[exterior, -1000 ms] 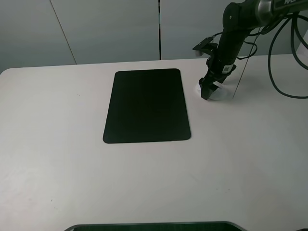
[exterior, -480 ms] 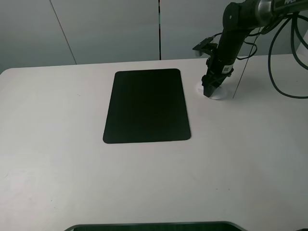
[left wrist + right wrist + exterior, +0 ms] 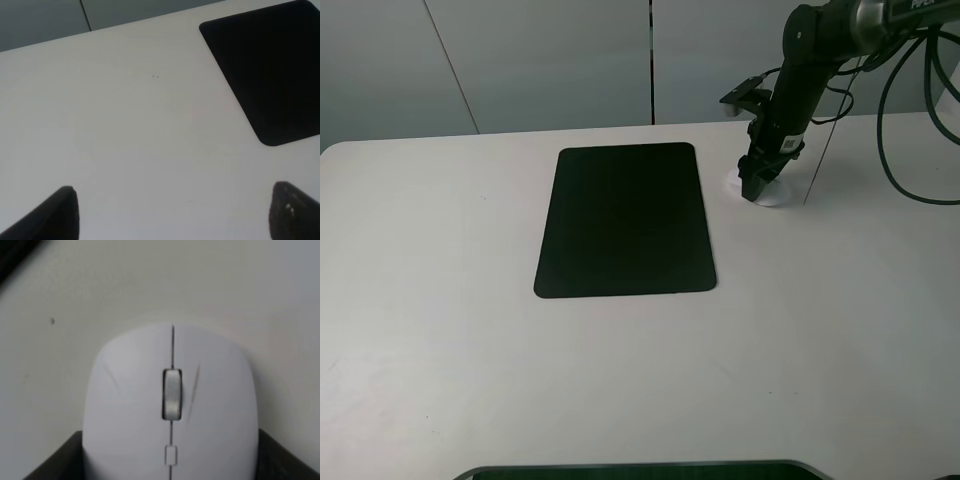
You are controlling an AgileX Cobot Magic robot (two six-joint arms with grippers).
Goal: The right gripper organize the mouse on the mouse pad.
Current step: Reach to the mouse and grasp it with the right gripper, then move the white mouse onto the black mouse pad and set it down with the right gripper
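The bench (image 3: 440,350) is pale, with a rounded far-left corner, and its far edge runs along a grey panelled wall (image 3: 520,60). The black mouse pad (image 3: 625,220) lies flat near the middle with its long sides running front to back. Its whole top is bare, and there is wide open bench to its left, to its right and in front of it. A dark strip (image 3: 640,470) shows at the near edge.

The white mouse (image 3: 777,195) sits on the bench just right of the pad's far-right corner, off the pad, with a narrow band of bench between them. The right tool (image 3: 757,188) comes down steeply onto it from above. In the right wrist view its dark fingers (image 3: 55,462) press against both flanks of the mouse, pinching it, with the scroll wheel (image 3: 172,394) centred between them. Black cables (image 3: 910,120) loop behind the arm.

The left tool (image 3: 172,215) is spread wide over bare bench, with a pad corner further off.

Count: one mouse, one pad, two tools.
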